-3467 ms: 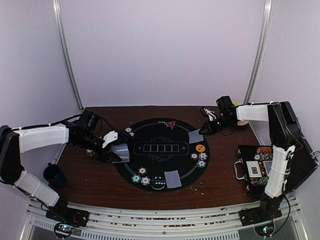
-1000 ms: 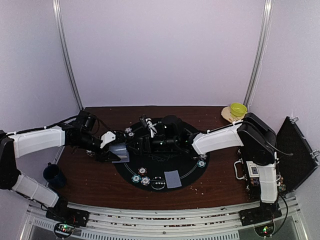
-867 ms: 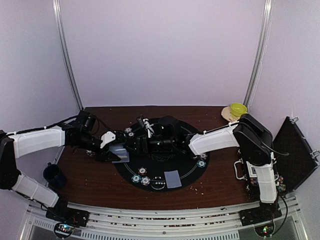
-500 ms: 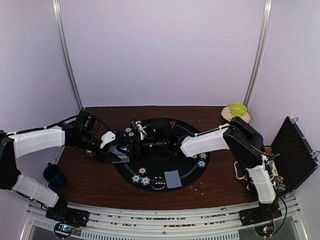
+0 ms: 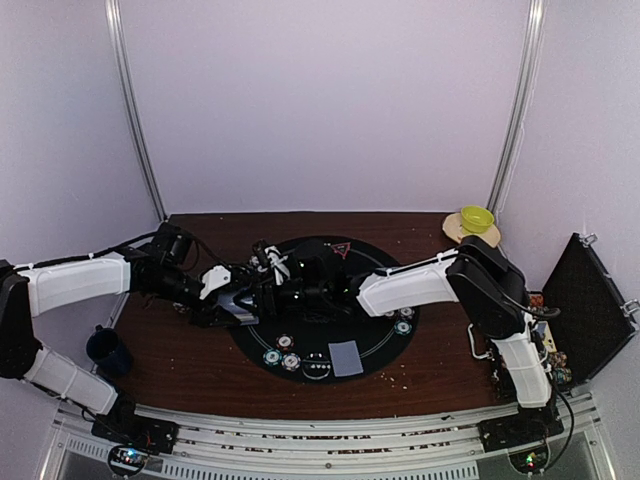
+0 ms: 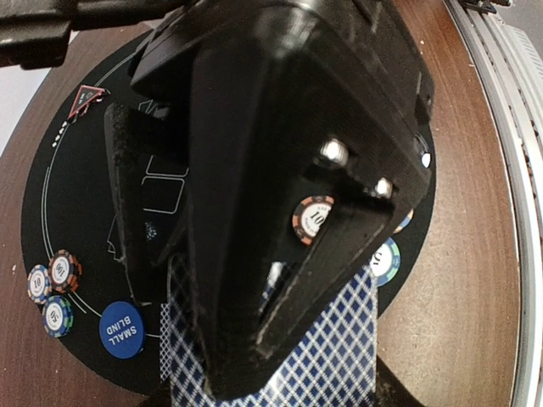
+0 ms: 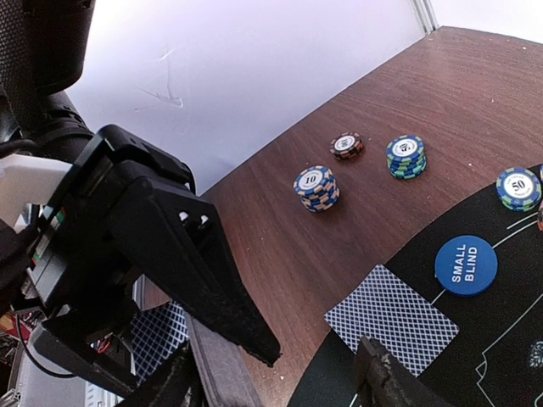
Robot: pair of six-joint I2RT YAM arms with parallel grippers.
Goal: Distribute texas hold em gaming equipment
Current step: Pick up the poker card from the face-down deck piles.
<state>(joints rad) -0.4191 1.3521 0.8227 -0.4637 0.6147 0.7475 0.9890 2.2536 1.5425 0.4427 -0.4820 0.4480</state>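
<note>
My left gripper (image 5: 238, 303) is shut on a deck of blue-diamond-backed cards (image 6: 339, 360) at the mat's left edge. My right gripper (image 5: 263, 290) reaches across the mat and hovers right over that deck, jaws open with a wide gap; the right wrist view shows its fingertips (image 7: 174, 386) beside the deck's grey edge (image 7: 222, 373). One card (image 7: 392, 318) lies face down half on the mat next to the blue SMALL BLIND button (image 7: 467, 264). Another face-down card (image 5: 346, 357) lies at the mat's near edge. Chip stacks (image 7: 316, 187) stand on the wood. The red triangle marker (image 5: 341, 249) sits at the far rim.
The round black mat (image 5: 330, 262) covers the table's middle, with chip groups at its near left (image 5: 281, 356) and right (image 5: 403, 324). A dark blue mug (image 5: 105, 350) stands at the left edge, a yellow-green bowl (image 5: 476, 218) at the back right, an open black case (image 5: 590, 300) at the right.
The right arm has swung further left across the mat to the left gripper's deck, and its jaws have narrowed. The left arm and its deck have stayed put.
</note>
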